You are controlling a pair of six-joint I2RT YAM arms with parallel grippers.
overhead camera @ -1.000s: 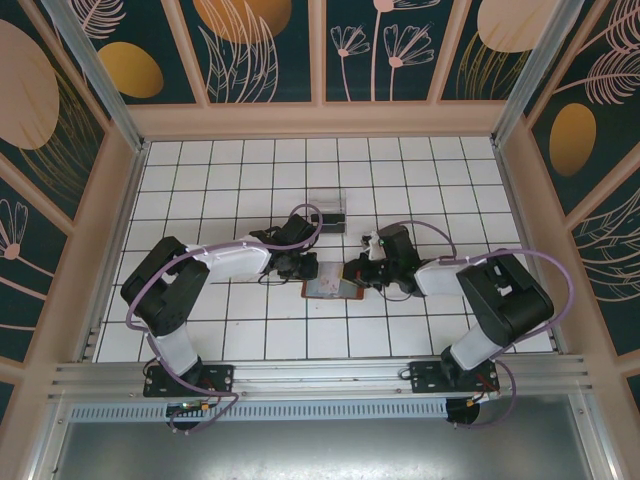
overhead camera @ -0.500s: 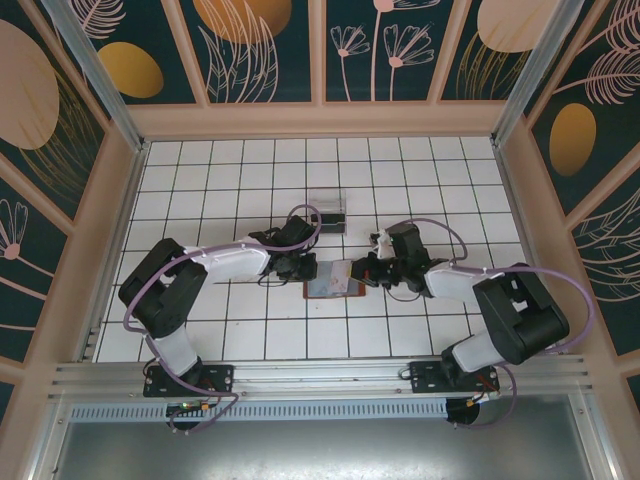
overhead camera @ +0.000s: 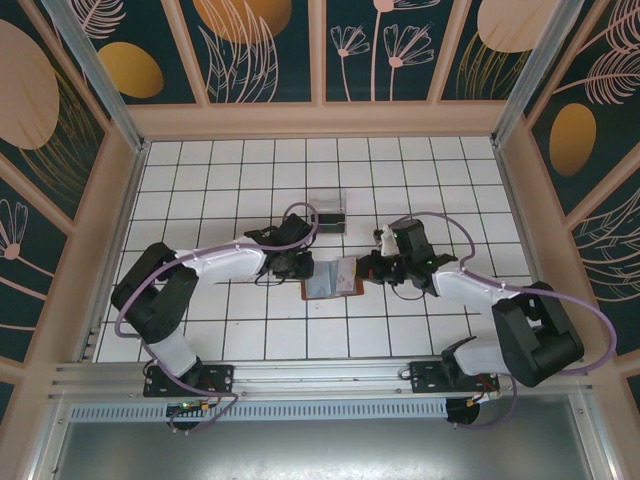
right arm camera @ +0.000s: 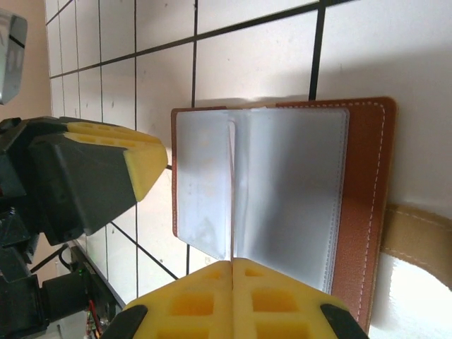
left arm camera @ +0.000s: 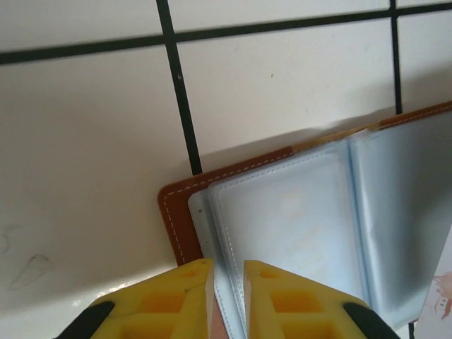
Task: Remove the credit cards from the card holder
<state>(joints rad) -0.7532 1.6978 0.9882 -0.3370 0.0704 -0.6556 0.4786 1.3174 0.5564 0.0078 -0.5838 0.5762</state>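
1. Risk of strain is low: the right end effector [right arm camera: 233, 272] grips a pale printed card rather than a sleeve leaf. In my judgement a pull from here would draw the card away from the card holder [overhead camera: 330, 280].
2. Risk of slip: the left end effector [left arm camera: 226, 274] holds only the wallet's outer edge. A sideways tug from the other arm could drag that edge free and let the wallet slide on the table [overhead camera: 200, 180].
3. Risk of contact: both end effectors work close together across a small wallet, so a careless reach could bring their fingers into collision.
4. Left end effector: fingers almost together, a narrow slit between them, nipping the wallet's edge where the grey-blue lining meets the brown border.
5. Right end effector: fingers pressed fully together, pinching the upright card at its free edge.
6. Location: the card holder lies open and flat on the table between the arms. The other credit cards cannot be told from the frosted sleeves; the pale printed corner [left arm camera: 443, 293] is the held one.
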